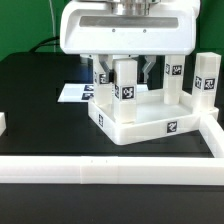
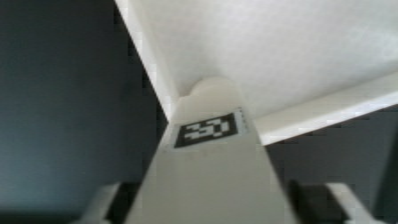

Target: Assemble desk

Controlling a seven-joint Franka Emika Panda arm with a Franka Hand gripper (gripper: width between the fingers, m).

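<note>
Gripping: your gripper (image 1: pixel 127 68) jaws straddle a tagged leg (image 1: pixel 127 82); contact cannot be told.
Desk top (image 1: pixel 140 128): beneath.
Legs at 3 o'clock: two standing (image 1: pixel 206 78).

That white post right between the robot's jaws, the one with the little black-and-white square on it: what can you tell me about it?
The leg is a white block, seemingly plastic, with a black-and-white tag on its face. It stands upright in the desk top, a white rimmed tray, near the front left corner in the exterior view. The jaws flank it on both sides; whether they press it yet is unclear. In the wrist view its tagged face shows against the tray's white floor.
</note>
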